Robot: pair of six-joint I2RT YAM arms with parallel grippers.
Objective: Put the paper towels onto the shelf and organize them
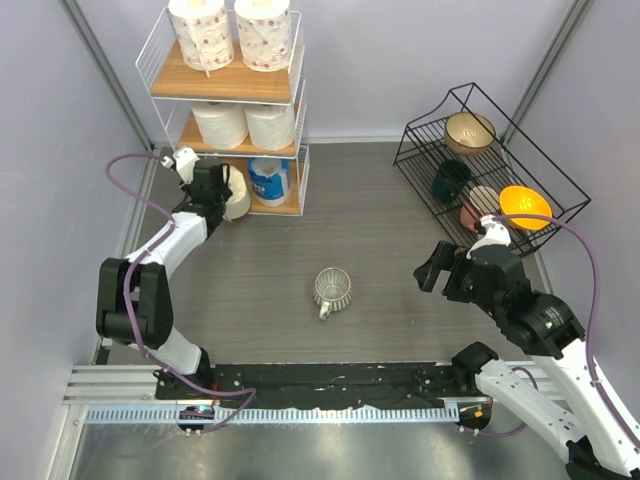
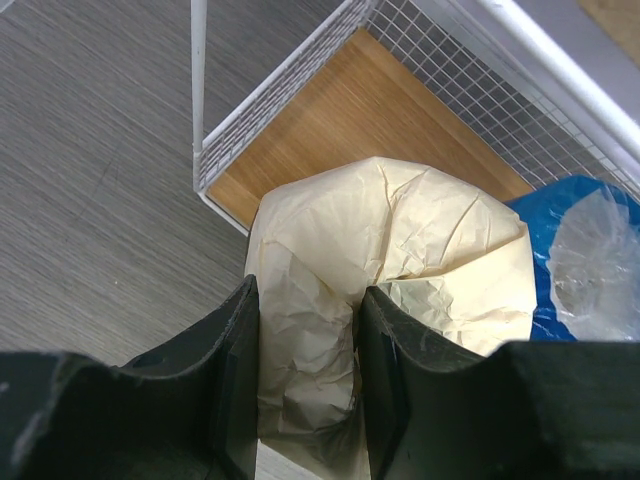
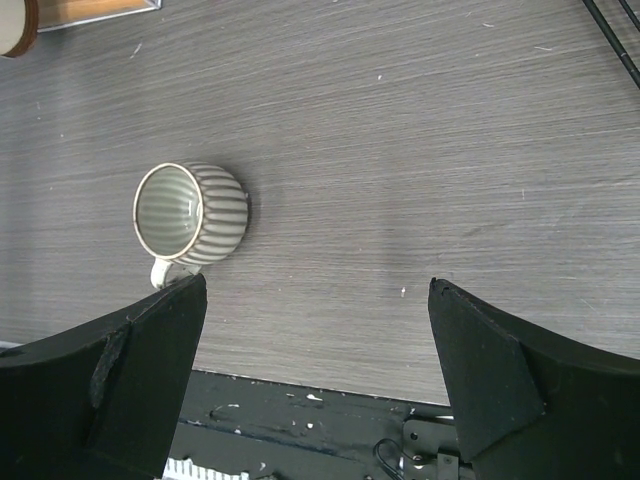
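The white wire shelf (image 1: 157,50) stands at the back left. Two red-dotted rolls (image 1: 201,32) are on its top board and two plain white rolls (image 1: 221,124) on the middle board. A blue-wrapped roll (image 1: 268,180) stands on the bottom board (image 2: 330,120) and also shows in the left wrist view (image 2: 580,250). My left gripper (image 1: 220,187) (image 2: 305,290) is shut on the wall of the cream ragged roll (image 1: 238,197) (image 2: 420,240), at the bottom tier's front left corner beside the blue roll. My right gripper (image 1: 432,268) (image 3: 318,285) is open and empty above the table.
A ribbed ceramic mug (image 1: 332,290) (image 3: 190,212) sits mid-table, left of my right gripper. A black wire rack (image 1: 425,130) with bowls and an orange dish stands at the back right. The shelf's white corner post (image 2: 198,80) is just left of the cream roll.
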